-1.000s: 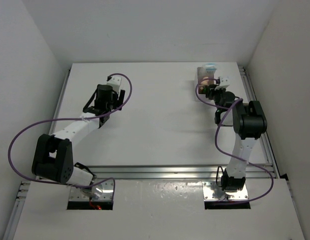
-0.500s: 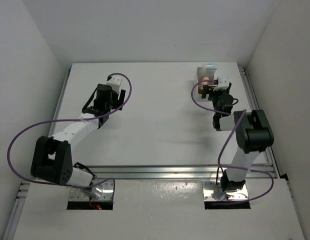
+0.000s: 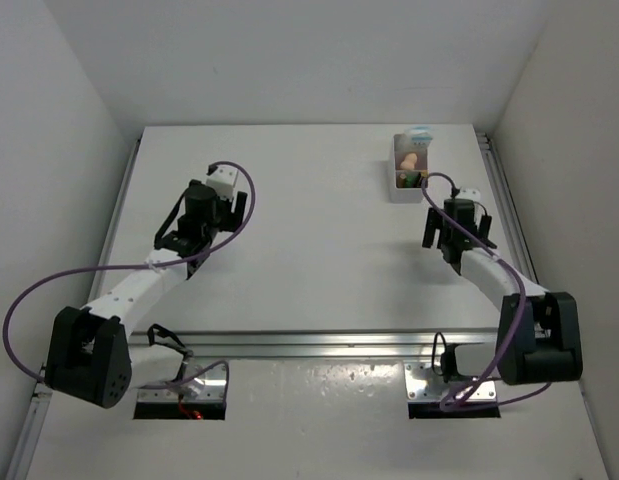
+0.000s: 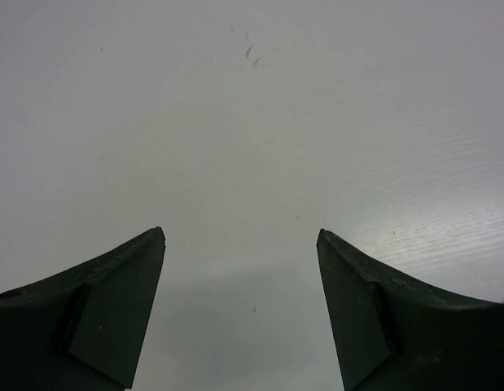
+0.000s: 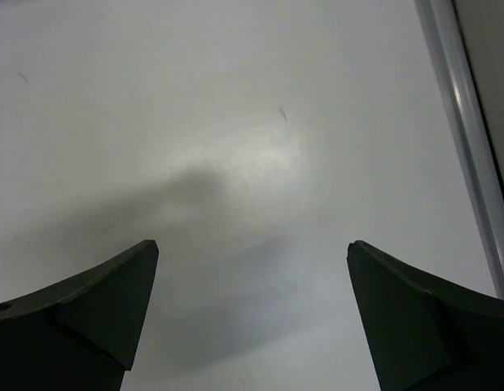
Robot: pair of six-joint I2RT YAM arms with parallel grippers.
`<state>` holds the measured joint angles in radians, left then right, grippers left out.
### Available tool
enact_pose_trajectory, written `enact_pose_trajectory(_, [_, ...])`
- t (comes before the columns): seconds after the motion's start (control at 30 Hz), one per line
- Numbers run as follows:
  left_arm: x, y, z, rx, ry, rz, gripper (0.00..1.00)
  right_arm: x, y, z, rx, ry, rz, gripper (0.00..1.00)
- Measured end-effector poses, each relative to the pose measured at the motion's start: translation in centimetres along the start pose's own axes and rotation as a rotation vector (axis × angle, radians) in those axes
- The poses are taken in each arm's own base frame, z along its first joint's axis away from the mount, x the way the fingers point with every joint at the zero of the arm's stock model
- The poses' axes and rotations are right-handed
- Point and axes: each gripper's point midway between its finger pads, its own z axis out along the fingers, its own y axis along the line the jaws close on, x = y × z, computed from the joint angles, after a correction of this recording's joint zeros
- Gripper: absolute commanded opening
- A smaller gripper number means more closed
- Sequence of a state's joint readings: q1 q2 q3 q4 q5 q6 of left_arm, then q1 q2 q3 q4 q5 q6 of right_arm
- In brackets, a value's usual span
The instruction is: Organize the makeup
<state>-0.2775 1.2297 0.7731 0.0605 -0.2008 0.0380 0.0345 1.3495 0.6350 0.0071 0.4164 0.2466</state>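
White tabletop [image 3: 319, 220] fills most of what I can see, walled in by pale panels. At the far right of it sits a small white tray [image 3: 394, 185], and the makeup [image 3: 411, 170] is gathered inside. A peach sponge [image 3: 411, 158] shows in the middle, something small and green [image 3: 410, 180] lies at the near end, and a white-and-blue packet [image 3: 419, 132] stands up at the far end. I cannot make out which compartment each one sits in.

The right gripper [image 3: 455, 230] hangs just near of the tray and a little to its right, not touching it. Its dark fingers [image 5: 97, 305] are spread wide over bare table, with nothing between them, and a metal rail [image 5: 463, 122] runs along the right edge.

The left gripper [image 3: 194, 222] is over the left half of the table, well apart from the tray. Its fingers [image 4: 113, 301] are also parted, with only table surface between them. A purple cable [image 3: 49, 285] loops off each arm.
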Motion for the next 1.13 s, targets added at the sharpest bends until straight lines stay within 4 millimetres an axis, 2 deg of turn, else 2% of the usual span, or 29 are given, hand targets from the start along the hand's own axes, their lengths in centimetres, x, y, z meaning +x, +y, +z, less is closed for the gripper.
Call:
enact_pose_trajectory(0.07, [0.6,-0.6,-0.6,0.019,0.002,-0.002,0.81,3.3,-1.9,-1.2,0.030,0.112,0.017,1.00])
enact_pose_trajectory(0.13, [1.0,-1.0,-1.0,0.035,-0.001,-0.008,0.81,5.6,-3.3,-2.5,0.050,0.191,0.044,1.00])
enact_pose_trajectory(0.2, [1.4,-1.3,-1.5,0.043,-0.002,-0.013,0.81,7.2,-4.3,-3.5,0.061,0.258,0.073,1.00])
enact_pose_trajectory(0.33, [2.2,-2.1,-2.2,0.066,-0.002,-0.017,0.81,9.2,-4.8,-5.2,0.033,0.352,0.130,1.00])
enact_pose_trajectory(0.63, [4.3,-2.9,-2.9,0.084,0.043,-0.043,0.81,10.3,-4.9,-7.5,0.035,0.396,0.237,1.00])
enact_pose_trajectory(1.13, [5.8,-4.0,-3.3,0.114,0.107,-0.041,0.81,12.0,-5.7,-8.6,0.107,0.383,0.328,1.00])
